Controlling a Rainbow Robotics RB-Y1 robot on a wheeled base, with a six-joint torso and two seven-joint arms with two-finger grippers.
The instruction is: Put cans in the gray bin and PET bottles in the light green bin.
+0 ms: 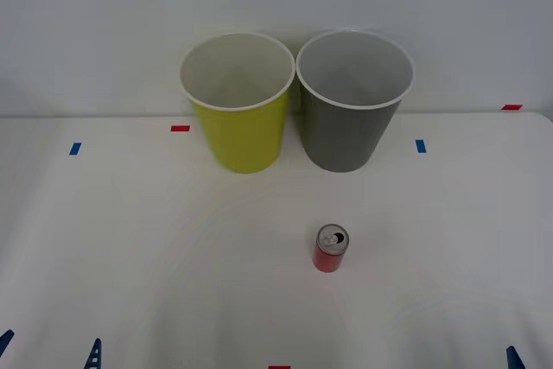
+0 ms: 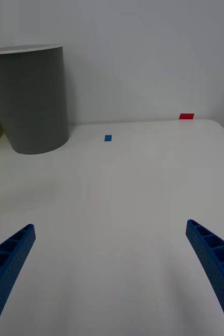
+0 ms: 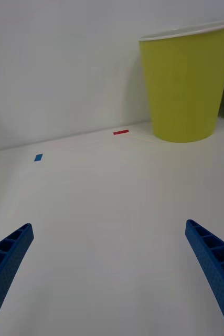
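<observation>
Nearest the robot, both claws wait raised at the front edge of the white desk (image 1: 130, 283), each with its blue ribbed fingers spread wide and holding nothing: the left claw (image 3: 112, 273) over bare desk on the left, the right claw (image 2: 112, 273) over bare desk on the right. A little farther out, slightly right of centre and well apart from either claw, the red can (image 1: 330, 249) stands upright on the desk, its silver top and pull tab facing up. It appears to be opened, so it is probably light and thin-walled: stiff enough for a moderate squeeze, but smooth, easy to tip and apt to dent under a hard pinch. The sound hold is likely across the middle of its round body, fingers on opposite sides, below the rim. Being on the right, it looks an easier reach for the right claw. Beyond it, against the wall, the two bins stand side by side, rims all but touching: the light green bin (image 1: 239, 131) on the left and the gray bin (image 1: 350, 131) on the right, almost straight behind the can. Small red and blue tape marks dot the desk near them.
</observation>
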